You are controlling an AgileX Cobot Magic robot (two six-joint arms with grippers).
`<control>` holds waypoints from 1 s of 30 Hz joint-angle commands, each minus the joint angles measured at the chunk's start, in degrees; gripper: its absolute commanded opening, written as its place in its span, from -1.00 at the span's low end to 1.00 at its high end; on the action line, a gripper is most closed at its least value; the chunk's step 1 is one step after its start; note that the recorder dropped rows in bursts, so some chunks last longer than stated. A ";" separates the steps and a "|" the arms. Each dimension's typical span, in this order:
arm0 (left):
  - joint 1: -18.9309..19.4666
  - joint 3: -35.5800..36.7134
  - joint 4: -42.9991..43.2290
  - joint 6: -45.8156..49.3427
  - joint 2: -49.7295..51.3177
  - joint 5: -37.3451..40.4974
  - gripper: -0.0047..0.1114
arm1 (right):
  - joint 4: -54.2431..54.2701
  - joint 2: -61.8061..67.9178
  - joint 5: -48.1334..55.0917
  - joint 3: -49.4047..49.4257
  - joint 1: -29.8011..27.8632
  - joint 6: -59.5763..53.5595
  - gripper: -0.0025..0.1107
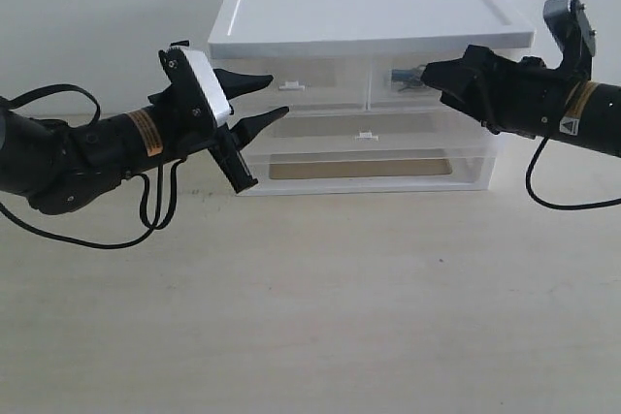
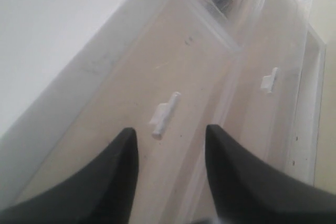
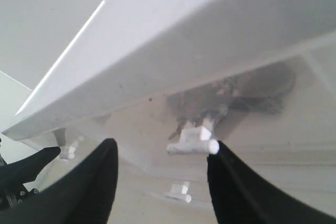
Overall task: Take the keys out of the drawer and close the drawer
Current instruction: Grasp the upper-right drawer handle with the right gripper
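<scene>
pale table (image 1: 291, 317) bears white unit (image 1: 369, 7), its shut drawer (image 1: 388, 96) enclosing keys (image 1: 406, 75).

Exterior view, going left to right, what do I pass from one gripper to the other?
Open black left gripper → full-width translucent drawer's white tab handle → metal keys with a blue fob → open black right gripper.

Two small drawers (image 1: 325, 84), one wide drawer (image 1: 369, 152), one key bunch (image 1: 404, 75)
</scene>
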 commanded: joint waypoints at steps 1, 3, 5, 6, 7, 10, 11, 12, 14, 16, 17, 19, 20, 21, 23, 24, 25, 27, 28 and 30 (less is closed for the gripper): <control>0.10 -0.51 -1.66 -0.63 0.05 1.33 -0.25 | 4.98 -0.34 0.81 -1.08 -1.65 -0.31 -0.07; 0.10 -0.51 -1.66 -0.63 0.05 1.33 -0.25 | 4.73 -0.34 1.69 -1.08 -1.65 -0.31 -0.07; 0.10 -0.51 -1.66 -0.63 0.05 1.33 -0.25 | 4.75 -0.34 1.95 -1.08 -1.65 -0.31 -0.08; 0.10 -0.51 -1.66 -0.63 0.05 1.33 -0.25 | 4.75 -0.34 1.95 -1.08 -1.65 -0.31 -0.08; 0.10 -0.51 -1.66 -0.63 0.05 1.33 -0.25 | 5.19 -0.34 1.95 -1.08 -1.65 -0.31 -0.09; 0.10 -0.51 -1.72 -1.00 0.05 1.33 -0.25 | 6.04 -0.34 1.95 -1.08 -1.65 -0.31 -0.31; 0.10 -0.51 -1.61 -0.99 0.05 1.33 -0.25 | 6.32 -0.34 1.85 -1.08 -1.65 -0.59 -0.46; 0.10 -0.51 -1.61 -0.99 0.05 1.33 -0.25 | 6.43 -0.34 1.85 -1.08 -1.65 -1.23 -0.57; 0.10 -0.51 -1.61 -0.99 0.05 1.33 -0.25 | 6.57 -0.34 1.85 -1.08 -1.65 -2.47 -0.82; 0.10 -0.51 -1.61 -0.99 0.05 1.33 -0.25 | 6.45 -0.34 1.85 -1.08 -1.65 -3.34 -0.96; 0.10 -0.51 -1.61 -0.99 0.05 1.33 -0.25 | 6.20 -0.34 1.85 -1.08 -1.65 -3.34 -0.96; 0.10 -0.51 -1.63 -1.26 0.05 1.33 -0.25 | 4.66 -0.34 1.70 -1.08 -1.65 -3.34 -0.96; 0.10 -0.51 -1.63 -1.26 0.05 1.33 -0.25 | 3.32 -0.34 1.63 -0.98 -1.65 -2.92 -0.96; 0.10 -0.51 -1.63 -1.26 0.05 1.33 -0.25 | 2.18 -0.34 1.63 -0.98 -1.65 -2.51 -0.96; 0.10 -0.51 -1.63 -1.26 0.05 1.33 -0.25 | -0.70 -0.34 1.63 -0.98 -1.65 -2.27 -0.96; 0.10 -0.51 -1.63 -1.26 0.05 1.33 -0.25 | -1.24 -0.34 1.63 -0.98 -1.65 -2.23 -0.96; 0.10 -0.51 -1.63 -1.26 0.05 1.33 -0.25 | -1.83 -0.34 1.63 -0.98 -1.65 -1.75 -0.96; 0.10 -0.51 -1.63 -1.26 0.05 1.33 -0.25 | -2.67 -0.34 1.63 -0.98 -1.65 -0.71 -0.96; 0.10 -0.51 -1.63 -1.26 0.05 1.33 -0.25 | -3.45 -0.44 1.63 -0.98 -1.65 -0.67 -0.96; 0.10 -0.51 -1.63 -1.26 0.05 1.33 -0.25 | -5.25 -1.12 1.63 -0.98 -1.65 -0.40 -0.96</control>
